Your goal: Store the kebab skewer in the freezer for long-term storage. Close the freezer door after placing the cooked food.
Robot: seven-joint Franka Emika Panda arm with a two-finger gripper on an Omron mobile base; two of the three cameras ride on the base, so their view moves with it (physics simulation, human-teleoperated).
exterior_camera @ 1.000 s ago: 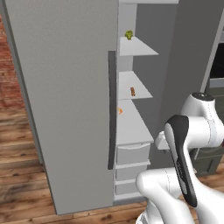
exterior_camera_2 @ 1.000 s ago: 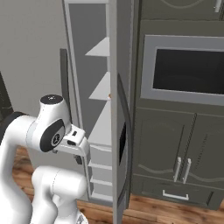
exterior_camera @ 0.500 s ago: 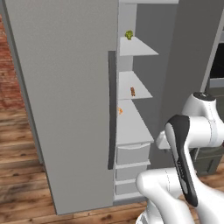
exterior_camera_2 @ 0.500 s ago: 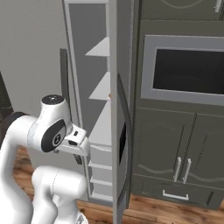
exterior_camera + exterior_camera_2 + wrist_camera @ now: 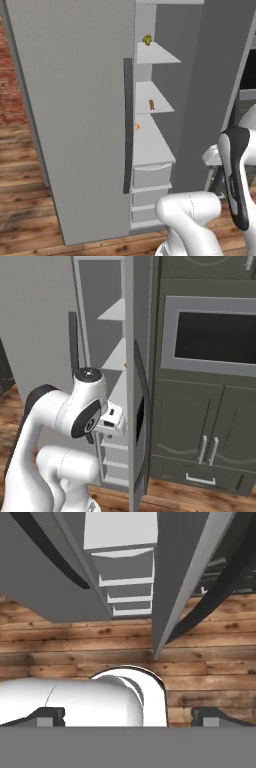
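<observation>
Change: against the earlier pictures the arm has moved, its hand swung toward the open door's edge; shelves and doors lie as they did.
Jaws: spread wide and empty; the gripper (image 5: pixel 127 716) looks down at the floor, its two dark fingertips (image 5: pixel 50 716) far apart at the bottom of the hand view.
Beyond the jaws: the white drawers (image 5: pixel 125 572) lie ahead of them, between the two grey door slabs.
Kebab skewer (image 5: pixel 151 104): well above and ahead of the jaws, lying on a middle white shelf inside the freezer (image 5: pixel 150 150); so the placing looks done.
Freezer door (image 5: pixel 210 90): swung out, to one side of the jaws; seen edge-on in the right base view, with its dark handle (image 5: pixel 143 381) and black dispenser panel (image 5: pixel 140 419) on the outer face.
Step in hand: judged to be closing that door.
How to do it well: bring the hand round to the door's outer face, press flat near the free edge, push in one steady arc, and keep the elbow clear of the opening.
Materials: doors flat, smooth, matt grey; shelves thin white plates; drawers boxy white; floor brown planks (image 5: pixel 75 642).
Other items: a green leafy lump (image 5: pixel 147 39) on the top shelf; a small orange speck (image 5: pixel 137 127) by the shelf below the skewer, too small to identify.
</observation>
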